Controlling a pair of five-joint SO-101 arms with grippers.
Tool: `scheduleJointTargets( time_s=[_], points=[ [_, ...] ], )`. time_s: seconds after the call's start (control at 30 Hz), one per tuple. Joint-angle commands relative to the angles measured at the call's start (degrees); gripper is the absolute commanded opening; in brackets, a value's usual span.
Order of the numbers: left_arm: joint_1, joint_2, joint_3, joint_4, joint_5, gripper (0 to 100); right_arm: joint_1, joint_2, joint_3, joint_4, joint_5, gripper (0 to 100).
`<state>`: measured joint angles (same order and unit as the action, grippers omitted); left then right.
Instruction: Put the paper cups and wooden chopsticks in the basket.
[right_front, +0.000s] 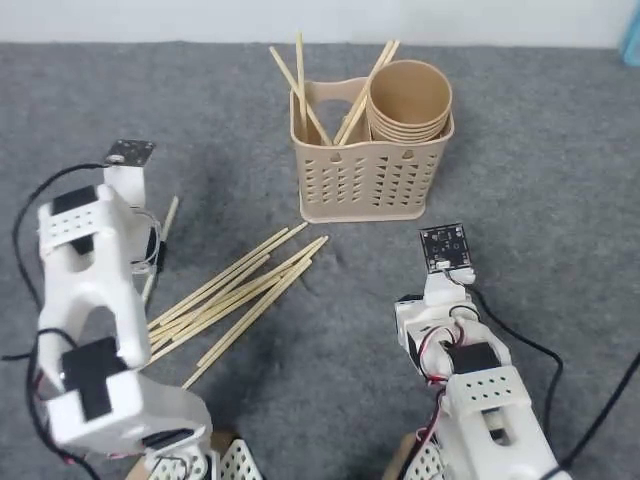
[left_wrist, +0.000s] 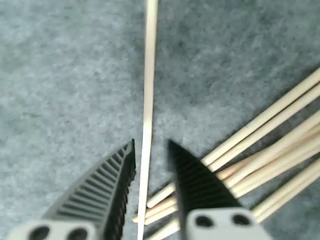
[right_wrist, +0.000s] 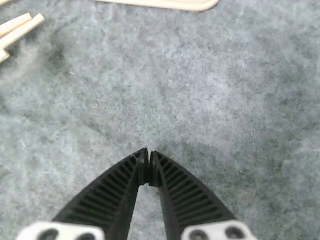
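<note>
Chopstick (left_wrist: 148, 90) between parted left fingers (left_wrist: 124, 167), bundle (left_wrist: 270, 142) beside

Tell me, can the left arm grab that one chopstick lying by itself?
Probably yes. The left tool is open with the lone chopstick lying right between its jaws, and nothing covers it. The pile of chopsticks lies off to one side.

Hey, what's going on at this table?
Two robot arms are tidying into a basket. The stacked paper cups and a few chopsticks are already inside; a pile of chopsticks lies on the grey mat. The left arm has its jaws open astride one separate chopstick. The right arm sits near the basket, jaws shut and empty.
</note>
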<state>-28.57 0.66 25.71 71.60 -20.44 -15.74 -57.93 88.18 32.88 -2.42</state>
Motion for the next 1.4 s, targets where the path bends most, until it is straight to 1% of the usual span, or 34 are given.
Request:
scheduleJointTargets(
  time_s=[0.0,0.07,0.17,0.33,0.47,0.53,0.7,0.77,0.87,1.1,1.17,1.27,1.37],
  points=[
    [-0.53,-5.10,0.04,-1.32,0.79,20,0.75,-1.45,-0.44,-1.63,1.23,2.2],
    [-0.53,-5.71,-0.66,-2.73,0.88,20,0.75,-1.45,-0.44,-1.63,1.23,2.2],
    [-0.44,-5.36,-2.95,-6.95,1.23,18,0.75,-1.45,-0.44,-1.63,1.23,2.2],
    [2.46,-4.04,-4.62,-16.70,1.32,16,0.75,-1.45,-0.44,-1.63,1.23,2.2],
    [5.71,4.22,-6.37,-18.90,1.41,16,0.75,-1.45,-0.44,-1.45,1.23,2.2],
    [6.68,9.58,-10.07,-19.16,1.76,16,0.75,-1.45,-0.44,-1.54,1.23,2.2],
    [7.30,21.71,-19.82,-18.81,5.71,16,0.75,-1.36,-0.35,-1.63,1.23,2.2],
    [7.21,24.88,-22.81,-17.41,6.07,16,0.75,-1.36,-0.35,-1.63,1.23,2.2],
    [6.86,27.16,-27.74,-11.52,6.07,16,0.75,-1.36,-0.35,-1.63,1.23,2.2],
    [8.53,30.51,-30.02,-2.29,6.15,16,0.75,-1.36,-0.35,-1.71,1.23,2.2],
    [8.44,31.12,-30.11,-1.14,6.15,12,0.75,-1.36,-0.35,-1.71,1.23,2.2],
    [8.18,31.03,-30.20,-0.44,6.15,0,0.75,-1.36,-0.35,-1.63,1.23,2.2],
    [8.09,30.95,-30.64,2.20,6.15,1,0.75,-1.45,-0.35,-1.54,1.23,2.2]
  ],
)
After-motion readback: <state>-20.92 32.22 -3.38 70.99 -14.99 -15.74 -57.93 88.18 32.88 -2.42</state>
